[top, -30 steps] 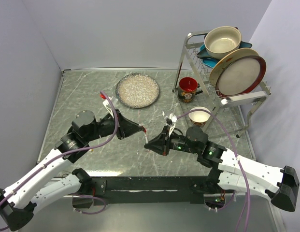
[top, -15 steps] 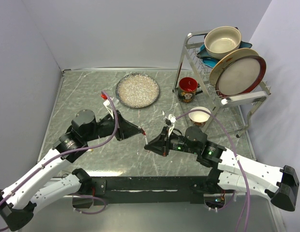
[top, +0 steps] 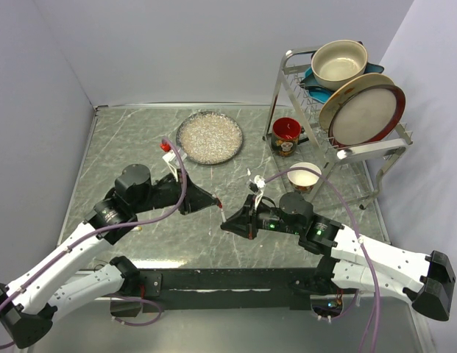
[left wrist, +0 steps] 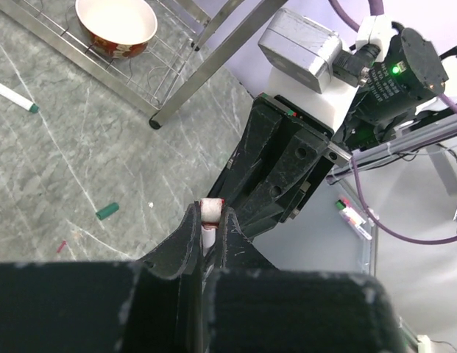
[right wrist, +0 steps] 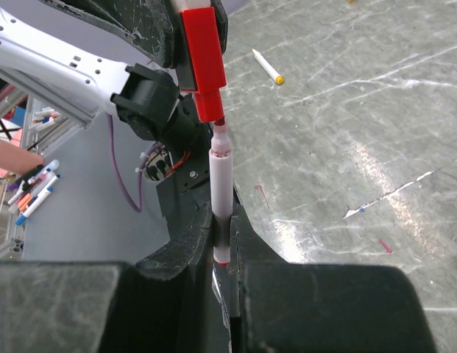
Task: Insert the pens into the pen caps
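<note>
Left fingers (left wrist: 181, 247) pinch the red cap (right wrist: 201, 62), mouth toward the red-tipped pen (right wrist: 221, 187) my right fingers (right wrist: 188, 250) clamp by its tail, so tip and cap line up.

We read the table (top: 132, 140) as polished veined stone, glossy. The dish rack (top: 364, 150) is shiny metal wire. The red cap (right wrist: 201, 51) and pen (right wrist: 221, 184) are smooth, glossy plastic. The right gripper (right wrist: 222, 234) is matt black plastic, slightly grainy.
</note>
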`<state>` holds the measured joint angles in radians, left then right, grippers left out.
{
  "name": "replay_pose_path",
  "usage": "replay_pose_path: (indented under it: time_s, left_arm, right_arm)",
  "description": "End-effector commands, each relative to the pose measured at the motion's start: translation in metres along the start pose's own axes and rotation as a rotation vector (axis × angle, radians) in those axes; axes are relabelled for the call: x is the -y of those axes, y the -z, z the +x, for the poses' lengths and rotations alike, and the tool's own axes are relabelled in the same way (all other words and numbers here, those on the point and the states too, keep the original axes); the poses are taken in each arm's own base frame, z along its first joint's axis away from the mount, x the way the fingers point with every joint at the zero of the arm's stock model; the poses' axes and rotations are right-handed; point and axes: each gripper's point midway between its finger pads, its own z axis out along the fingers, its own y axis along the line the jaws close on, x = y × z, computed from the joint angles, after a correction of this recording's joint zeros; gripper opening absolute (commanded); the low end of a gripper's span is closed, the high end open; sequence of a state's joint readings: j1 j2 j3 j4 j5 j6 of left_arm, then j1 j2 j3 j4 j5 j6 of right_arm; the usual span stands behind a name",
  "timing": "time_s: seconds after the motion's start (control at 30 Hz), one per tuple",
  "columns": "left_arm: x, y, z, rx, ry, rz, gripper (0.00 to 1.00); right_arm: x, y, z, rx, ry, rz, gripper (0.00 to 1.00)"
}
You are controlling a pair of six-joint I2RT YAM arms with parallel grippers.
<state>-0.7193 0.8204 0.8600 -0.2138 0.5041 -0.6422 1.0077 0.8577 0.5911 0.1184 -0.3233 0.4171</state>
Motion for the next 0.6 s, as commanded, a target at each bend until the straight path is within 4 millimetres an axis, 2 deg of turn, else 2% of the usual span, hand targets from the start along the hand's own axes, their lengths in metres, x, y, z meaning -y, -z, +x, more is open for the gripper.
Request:
replay_pose_path:
  time_s: [0.0, 0.33, 0.57]
  left_arm:
    - [-0.001, 0.004, 0.007, -0.047, -0.047, -0.006, 0.01]
    - [-0.01, -0.003, 0.022, -0.118, -0.016, -0.016, 0.01]
    - [-0.001, -0.005, 0.024, -0.113, 0.03, 0.045, 0.01]
  right_arm:
    - [-0.019, 0.002, -0.04, 0.103, 0.051, -0.045, 0.0]
    - [-0.017, -0.004, -0.036, 0.063, 0.052, -0.037, 0.0]
    - [-0.012, -0.007, -0.032, 0.053, 0.042, -0.017, 0.0]
